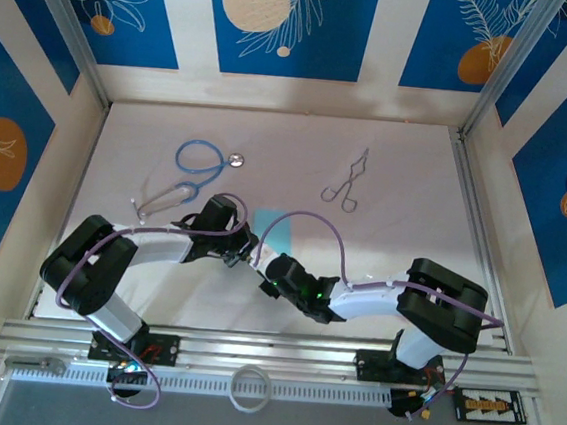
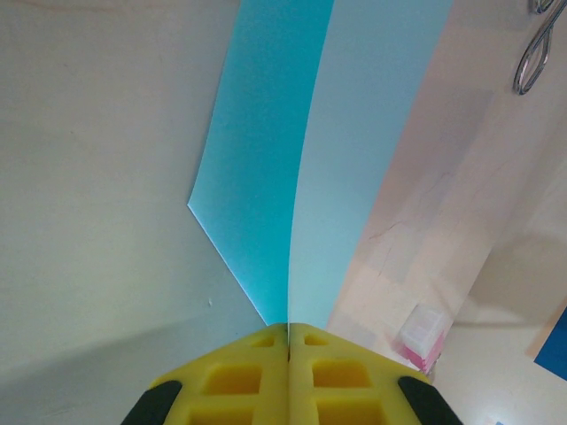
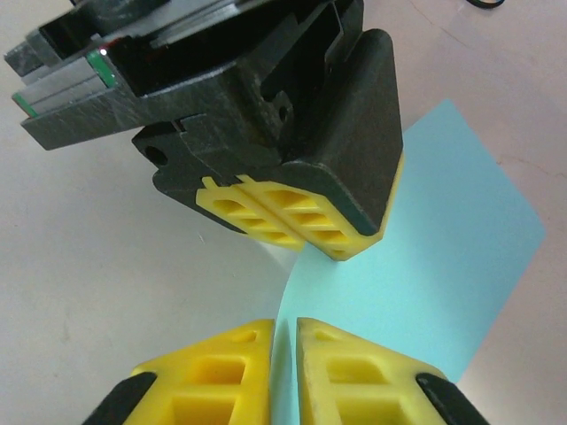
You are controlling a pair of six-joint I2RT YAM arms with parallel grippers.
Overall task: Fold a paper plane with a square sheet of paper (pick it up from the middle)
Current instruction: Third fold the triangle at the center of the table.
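Observation:
The square sheet of paper [image 1: 284,225] is light turquoise and lifted off the table at mid-front, bent along a lengthwise crease. In the left wrist view the paper [image 2: 266,177] rises from my left gripper [image 2: 288,329], which is shut on its near edge. My left gripper [image 1: 242,259] and right gripper [image 1: 263,268] meet tip to tip at the sheet's near corner. In the right wrist view the paper [image 3: 425,283] curves between the left gripper [image 3: 297,241], clamped on it, and my right gripper [image 3: 284,326], whose jaws stand a narrow gap apart around the edge.
A blue-tubed stethoscope [image 1: 198,159] lies at the back left and metal forceps [image 1: 347,183] at the back right, also the forceps [image 2: 534,53]. A small pink and clear block [image 2: 422,336] sits on the table. A white ring [image 1: 250,387] rests by the front rail.

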